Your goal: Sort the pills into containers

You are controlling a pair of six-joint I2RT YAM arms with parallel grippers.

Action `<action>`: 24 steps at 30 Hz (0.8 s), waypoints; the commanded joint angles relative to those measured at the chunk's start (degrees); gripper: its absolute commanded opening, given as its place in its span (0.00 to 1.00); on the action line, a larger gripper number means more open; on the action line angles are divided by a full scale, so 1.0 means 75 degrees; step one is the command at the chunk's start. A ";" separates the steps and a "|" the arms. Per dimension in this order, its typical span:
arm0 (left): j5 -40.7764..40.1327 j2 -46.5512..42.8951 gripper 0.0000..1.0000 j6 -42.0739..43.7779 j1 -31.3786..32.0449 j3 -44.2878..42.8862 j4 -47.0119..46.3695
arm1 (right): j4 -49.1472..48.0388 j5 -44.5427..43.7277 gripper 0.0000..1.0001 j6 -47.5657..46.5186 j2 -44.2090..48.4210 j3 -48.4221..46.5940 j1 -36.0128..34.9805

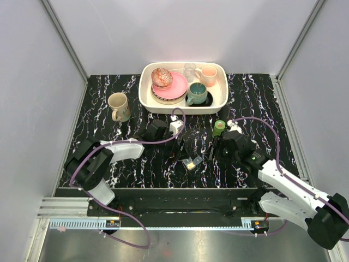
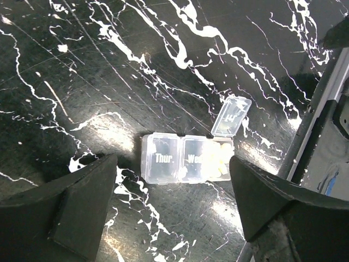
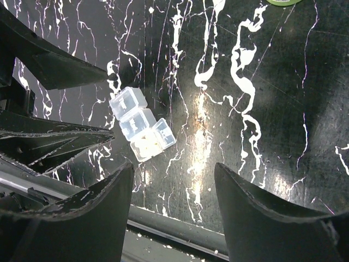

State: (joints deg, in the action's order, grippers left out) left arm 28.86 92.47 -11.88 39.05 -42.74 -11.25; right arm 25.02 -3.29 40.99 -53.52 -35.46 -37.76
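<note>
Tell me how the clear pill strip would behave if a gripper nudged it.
The pill strip looks like thin, light plastic, so it would probably slide on the glossy tabletop rather than tip. Its open lid seems flimsy, and pills might spill out.

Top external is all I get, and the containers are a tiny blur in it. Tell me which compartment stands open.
Observer: In the left wrist view, the containers have one end lid flipped up. It is next to the compartment whose label begins We. The Thur. compartment is shut.
Operator: Report where the pills are.
Observer: The pills lie as a pale yellow cluster in that open end compartment.
Operator: Give me the left claw's state.
Observer: The left claw is open, wide of the containers on both sides and touching neither end.
</note>
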 commanded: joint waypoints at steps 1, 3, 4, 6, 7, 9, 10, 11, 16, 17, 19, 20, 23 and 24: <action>0.0488 0.0081 0.88 0.0178 -0.0038 -0.0079 -0.0505 | -0.0288 0.0192 0.67 0.0007 0.0081 0.0017 0.0101; 0.0499 0.0105 0.87 0.0213 -0.0062 -0.0090 -0.0423 | -0.0300 0.0216 0.67 -0.0005 0.0081 0.0029 0.0101; 0.0488 0.0116 0.87 0.0224 -0.0062 -0.0090 -0.0388 | -0.0289 0.0216 0.67 0.0007 0.0092 0.0041 0.0101; 0.0464 0.0128 0.86 0.0306 -0.0062 -0.0067 -0.0271 | -0.0288 0.0239 0.67 -0.0005 0.0081 0.0041 0.0113; 0.0453 0.0128 0.86 0.0318 -0.0073 -0.0044 -0.0259 | -0.0300 0.0251 0.67 -0.0005 0.0081 0.0064 0.0136; 0.0441 0.0152 0.86 0.0342 -0.0085 0.0003 -0.0258 | -0.0288 0.0251 0.67 -0.0016 0.0081 0.0053 0.0136; 0.0406 0.0163 0.86 0.0353 -0.0108 0.0004 -0.0258 | -0.0288 0.0263 0.67 -0.0005 0.0069 0.0064 0.0136; 0.0406 0.0187 0.86 0.0353 -0.0120 0.0015 -0.0270 | -0.0300 0.0263 0.67 -0.0005 0.0069 0.0041 0.0136; 0.0440 0.0351 0.84 0.0365 -0.0261 -0.0032 -0.0305 | -0.0277 0.0286 0.67 -0.0028 0.0081 0.0041 0.0148; 0.0452 0.0374 0.84 0.0377 -0.0273 -0.0055 -0.0305 | -0.0288 0.0286 0.67 -0.0040 0.0058 0.0029 0.0148; 0.0487 0.0491 0.82 0.0435 -0.0284 -0.0137 -0.0247 | -0.0277 0.0298 0.67 -0.0040 0.0069 0.0029 0.0159; 0.0511 0.0526 0.81 0.0447 -0.0284 -0.0160 -0.0200 | -0.0288 0.0310 0.67 -0.0040 0.0046 0.0052 0.0148; 0.0616 0.0655 0.79 0.0447 -0.0284 -0.0196 -0.0212 | -0.0288 0.0298 0.67 -0.0040 0.0034 0.0053 0.0159; 0.0640 0.0702 0.79 0.0447 -0.0284 -0.0196 -0.0223 | -0.0288 0.0310 0.67 -0.0040 0.0034 0.0053 0.0159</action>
State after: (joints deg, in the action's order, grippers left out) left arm 30.87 96.29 -9.96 37.08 -42.74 -11.27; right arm 24.67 -1.83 40.97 -53.52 -35.00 -37.06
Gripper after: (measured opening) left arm 0.799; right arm 0.667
